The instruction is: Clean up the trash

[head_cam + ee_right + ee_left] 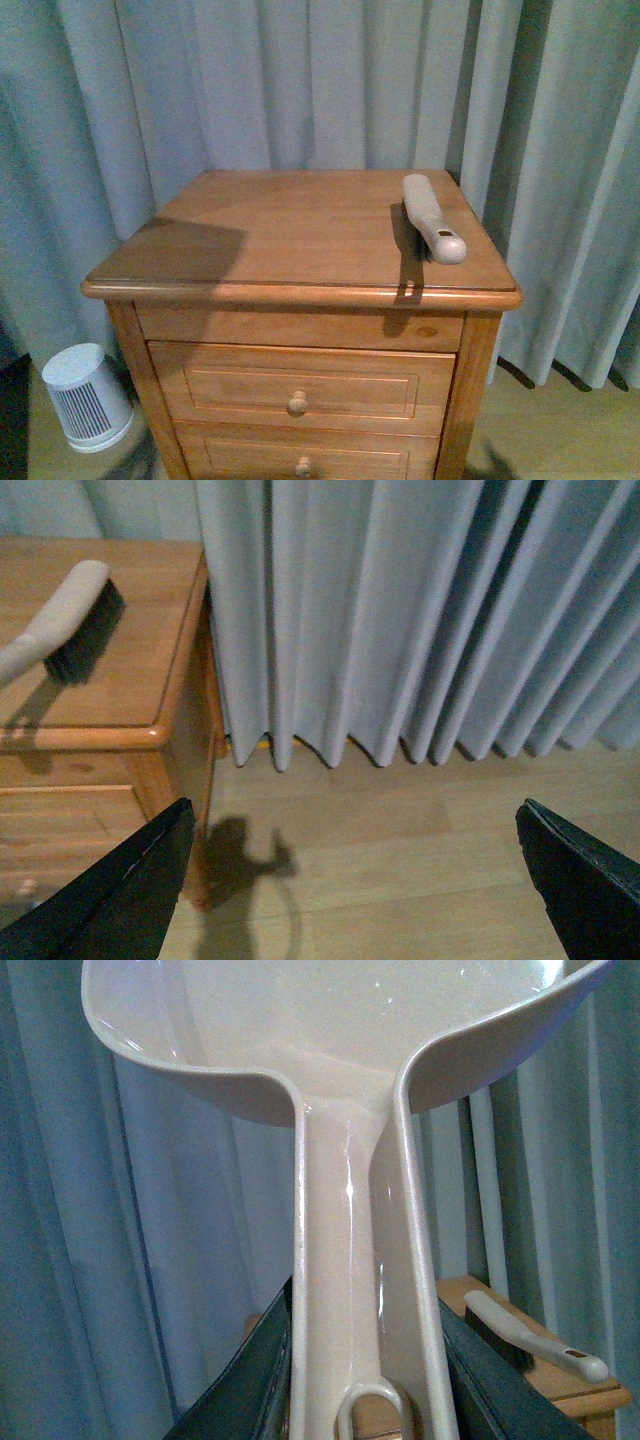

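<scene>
The crumpled white paper trash is seen in none of the 3 views, so progress cannot be judged. A beige plastic dustpan point(345, 1260) is clamped in the left gripper point(352, 1400), the right gripper point(350, 880) is spread empty, and the pale hand brush point(432, 217) at 3 o'clock on the wooden nightstand point(290, 230) lies untaken.

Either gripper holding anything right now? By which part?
The left gripper holds the beige dustpan by its handle, near the loop end, pan pointing away from the wrist. The right gripper is open and holds nothing.
</scene>
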You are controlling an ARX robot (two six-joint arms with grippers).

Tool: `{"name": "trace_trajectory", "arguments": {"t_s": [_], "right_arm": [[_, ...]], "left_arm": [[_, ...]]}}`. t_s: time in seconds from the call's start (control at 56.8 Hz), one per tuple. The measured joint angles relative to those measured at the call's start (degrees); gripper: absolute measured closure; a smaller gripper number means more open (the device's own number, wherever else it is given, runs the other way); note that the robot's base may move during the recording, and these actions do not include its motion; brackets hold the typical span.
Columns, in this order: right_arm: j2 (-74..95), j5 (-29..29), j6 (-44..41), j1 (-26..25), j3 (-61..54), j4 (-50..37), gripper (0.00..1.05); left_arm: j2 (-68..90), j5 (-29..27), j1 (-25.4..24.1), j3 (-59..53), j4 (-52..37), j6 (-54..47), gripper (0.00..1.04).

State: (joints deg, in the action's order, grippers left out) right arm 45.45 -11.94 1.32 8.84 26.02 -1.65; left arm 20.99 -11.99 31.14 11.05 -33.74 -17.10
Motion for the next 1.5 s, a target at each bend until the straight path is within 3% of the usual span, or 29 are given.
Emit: {"name": "trace_trajectory", "arguments": {"t_s": [0.123, 0.563, 0.862, 1.161, 1.495], "right_arm": [[19.21, 1.14, 5.75, 5.11, 16.61, 6.14, 0.07], [56.11, -0.2, 23.04, 16.37, 52.48, 22.51, 0.07], [66.27, -1.88, 27.3, 18.67, 63.3, 26.84, 0.07], [70.88, -1.95, 29.57, 19.61, 65.75, 27.28, 0.07], [72.06, -1.95, 30.82, 19.85, 66.49, 27.47, 0.51]], "left_arm": [[0.0, 0.0, 0.0, 0.0, 0.0, 0.02, 0.77], [0.0, 0.0, 0.0, 0.0, 0.0, 0.04, 0.77], [0.0, 0.0, 0.0, 0.0, 0.0, 0.04, 0.77], [0.0, 0.0, 0.0, 0.0, 0.0, 0.04, 0.77], [0.0, 0.0, 0.0, 0.0, 0.0, 0.04, 0.77]]}}
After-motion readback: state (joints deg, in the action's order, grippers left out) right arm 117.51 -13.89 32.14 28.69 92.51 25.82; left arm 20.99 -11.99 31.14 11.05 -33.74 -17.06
